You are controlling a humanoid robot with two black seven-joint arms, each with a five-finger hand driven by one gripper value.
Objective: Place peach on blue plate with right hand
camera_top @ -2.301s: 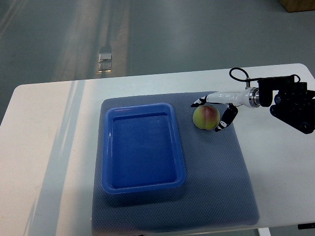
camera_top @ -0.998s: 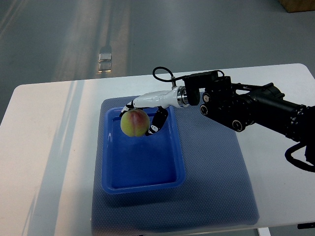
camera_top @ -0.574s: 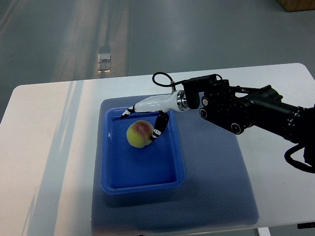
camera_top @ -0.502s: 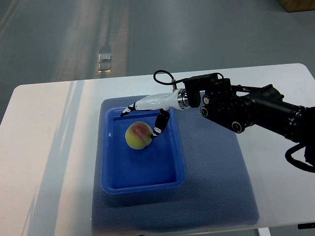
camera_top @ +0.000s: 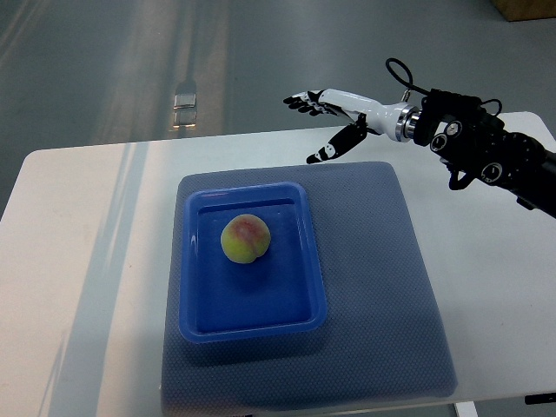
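Note:
The peach (camera_top: pixel 245 239), yellow-green with a red blush, lies inside the blue plate (camera_top: pixel 195 304), a rectangular tray, a little above its middle. My right hand (camera_top: pixel 316 126) is open with fingers spread. It is raised up and to the right of the tray, over the table's far edge, well apart from the peach. Its black arm (camera_top: pixel 486 156) comes in from the right edge. The left arm does not show.
The tray sits on a grey-blue mat (camera_top: pixel 382 287) on a white table (camera_top: pixel 78 261). The mat's right half is bare. Grey floor lies beyond the table's far edge, with a small shiny object (camera_top: pixel 185 104) on it.
My right hand let go of the peach in the tray, opened, and pulled away up and to the right. The peach stayed in the tray.

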